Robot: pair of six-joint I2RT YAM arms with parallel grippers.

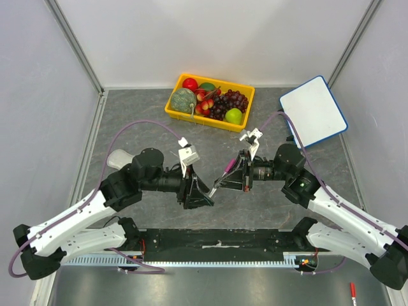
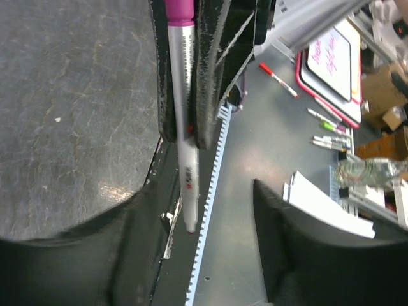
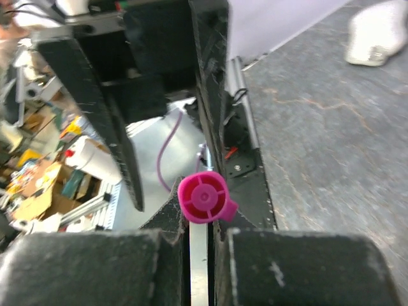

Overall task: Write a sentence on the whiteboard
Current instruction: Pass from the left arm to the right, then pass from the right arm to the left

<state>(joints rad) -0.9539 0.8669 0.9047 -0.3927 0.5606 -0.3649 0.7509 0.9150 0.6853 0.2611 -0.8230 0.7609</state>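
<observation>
A: status on your pincers?

B: your right pincer (image 3: 201, 255) is clamped on the marker (image 2: 182, 95). Fingers are tight on the white barrel, just under the pink cap (image 3: 203, 197). Your left pincer (image 1: 205, 197) is spread wide. From its wrist view the barrel's free end sits in the gap and touches neither finger, as far as I can see.

A: where on the desk?

B: mid desk (image 1: 127, 115), both raised off the surface, tips facing each other. Left comes in from 8 o'clock, right from 4 o'clock. In the top view the marker is tilted, cap toward 1 o'clock, free end toward 7.

A: whiteboard?

B: your whiteboard (image 1: 313, 111) is at 2 o'clock in the far right corner, turned askew and well apart from both pincers. It has a blue rim, and the face looks plain white from above. Can't tell whether it lies flat or leans on the wall.

A: anything else nearby?

B: the yellow fruit basket (image 1: 204, 119) is at 12 o'clock by the back wall, near the board but not touching it. The left wrist view also catches a pink-rimmed board (image 2: 331, 57) off the desk, at 1 o'clock in that view. It carries pink handwriting, too small to read.
</observation>
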